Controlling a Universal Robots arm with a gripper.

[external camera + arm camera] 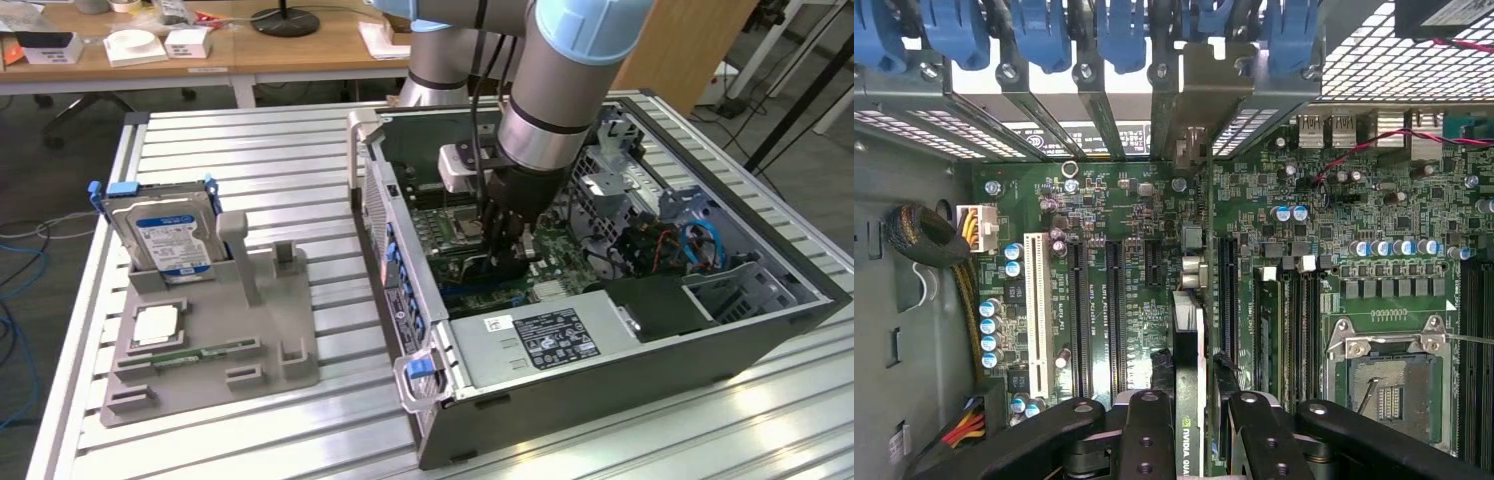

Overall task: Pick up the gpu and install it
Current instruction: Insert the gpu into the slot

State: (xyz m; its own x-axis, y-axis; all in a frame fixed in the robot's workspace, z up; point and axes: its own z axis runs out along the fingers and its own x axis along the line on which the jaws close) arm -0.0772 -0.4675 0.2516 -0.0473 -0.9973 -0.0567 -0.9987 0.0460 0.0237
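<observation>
One gripper (1189, 425) is letting go of the gpu (1190, 350), deep inside the open computer case (747, 330); the card stands upright on the motherboard (1114, 200), its bracket toward the case's slotted rear wall, apparently in an expansion slot.

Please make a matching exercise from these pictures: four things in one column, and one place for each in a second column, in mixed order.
Things:
1. gpu
2. hard drive
3. power supply
4. desk lamp base

Places:
A. standing upright in the grey holder
B. on the wooden desk behind the table
C. between the fingers of the hand, upright on the motherboard
D. inside the computer case, at its near end

Right pairs: 1-C, 2-A, 3-D, 4-B
</observation>
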